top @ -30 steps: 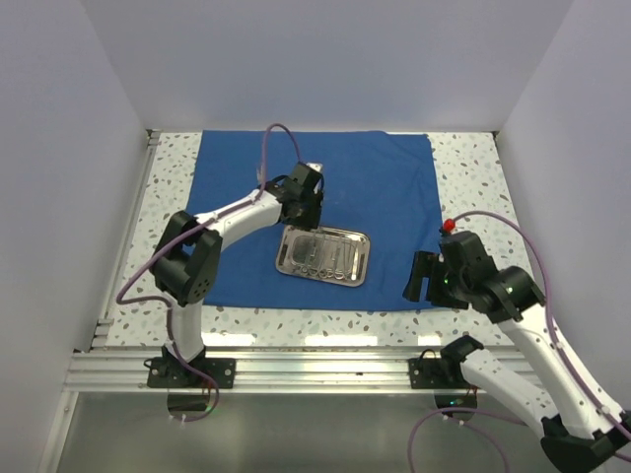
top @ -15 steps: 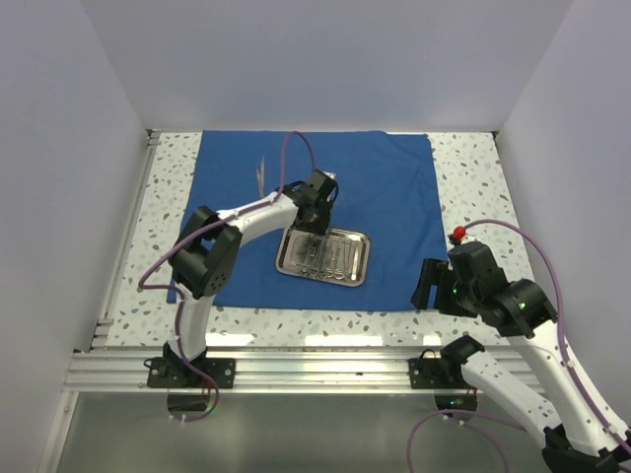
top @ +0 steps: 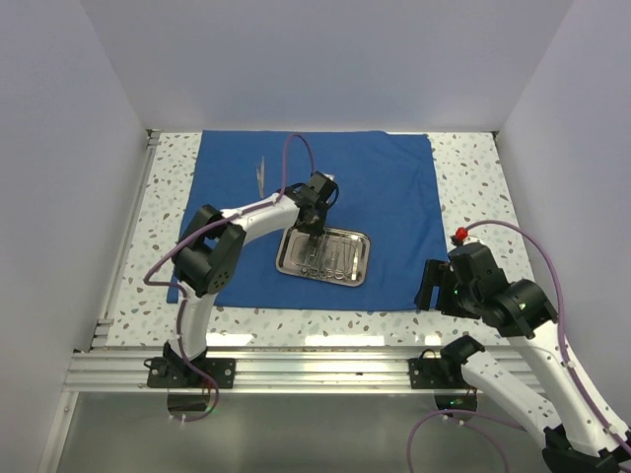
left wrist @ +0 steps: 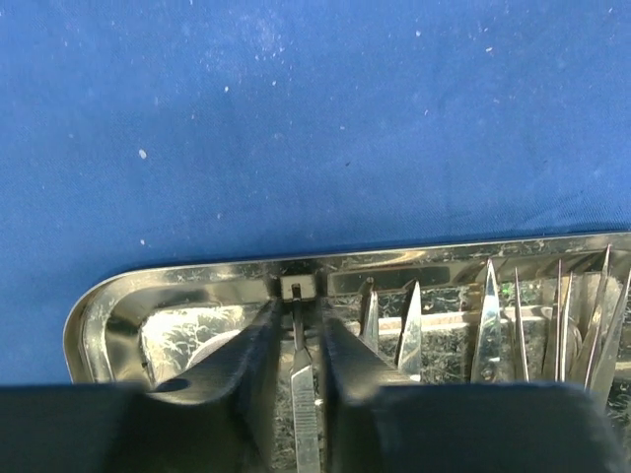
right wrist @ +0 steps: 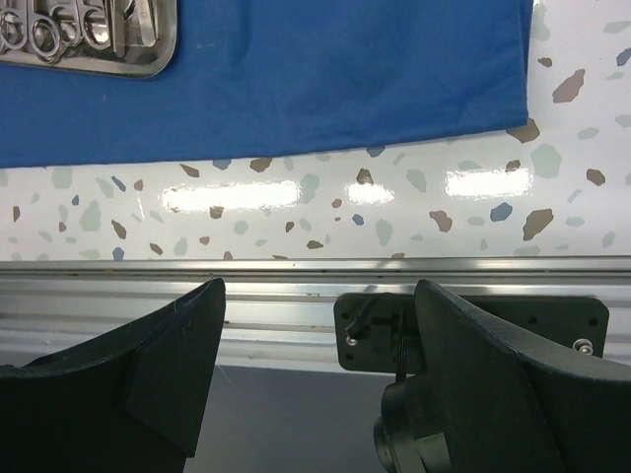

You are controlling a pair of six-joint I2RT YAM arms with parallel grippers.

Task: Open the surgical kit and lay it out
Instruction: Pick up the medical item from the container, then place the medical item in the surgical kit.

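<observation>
The royal-blue cloth [top: 385, 187] lies spread flat on the table. The steel tray [top: 360, 258] sits on its near middle with several silver instruments [left wrist: 490, 315] inside. My left gripper [top: 314, 233] reaches down into the tray's far-left end. In the left wrist view the gripper [left wrist: 299, 317] is closed down on one slim flat silver instrument [left wrist: 304, 394] that lies in the tray [left wrist: 108, 296]. Thin silver tweezers [top: 260, 174] lie on the cloth at the far left. My right gripper [top: 431, 284] hangs open and empty over the table's near edge, at the cloth's near-right corner.
White walls enclose the speckled table [top: 473, 177] on three sides. An aluminium rail [top: 315, 365] runs along the near edge and shows below the right gripper [right wrist: 320, 296]. The tray's corner, with ring handles in it [right wrist: 59, 25], shows at the top left of the right wrist view.
My left gripper moved down into the tray's far-left end. My right arm drew back a little toward the near right.
</observation>
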